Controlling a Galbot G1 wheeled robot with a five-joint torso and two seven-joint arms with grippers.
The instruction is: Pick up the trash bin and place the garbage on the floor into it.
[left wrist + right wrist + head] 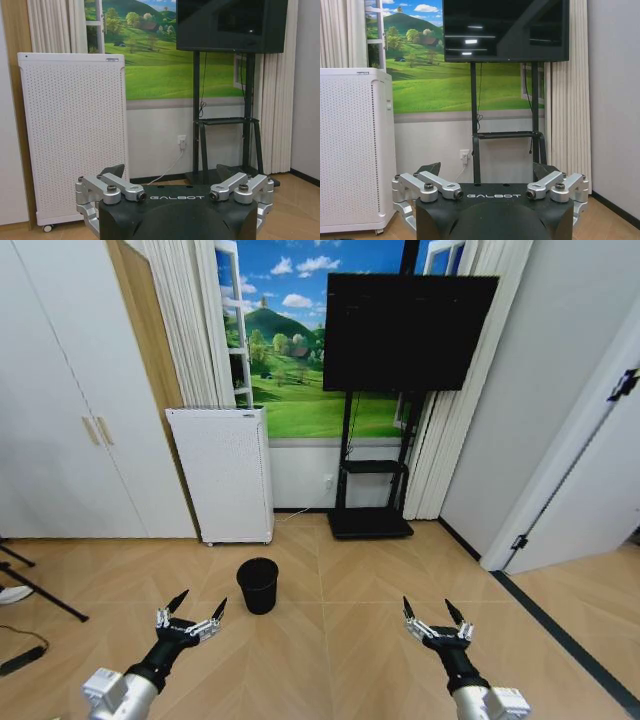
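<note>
Take the trash bin (pixel 258 585) as your landmark: you have it standing upright on the wooden floor (pixel 380 580), small, black and round, with its mouth open to the ceiling. Just behind it and slightly to your left stands the white perforated appliance (pixel 222 473) on its casters, against the wall. Farther behind the bin and off to your right is the black TV stand (pixel 372 490) carrying the dark television (pixel 405 332), in front of the landscape mural (pixel 290 350).

Your left gripper (pixel 191 616) hovers above the floor, nearer to you than the bin and a little to its left, close to it but not touching. Its fingers are spread apart and carry nothing. Your right gripper (pixel 433 614) hangs on the other side of the bin, well apart from it, at about the same nearness to you; its fingers are likewise spread and empty.

From the left wrist you see the appliance (pixel 75 135) close ahead, past the splayed gripper (pixel 172 175).
</note>
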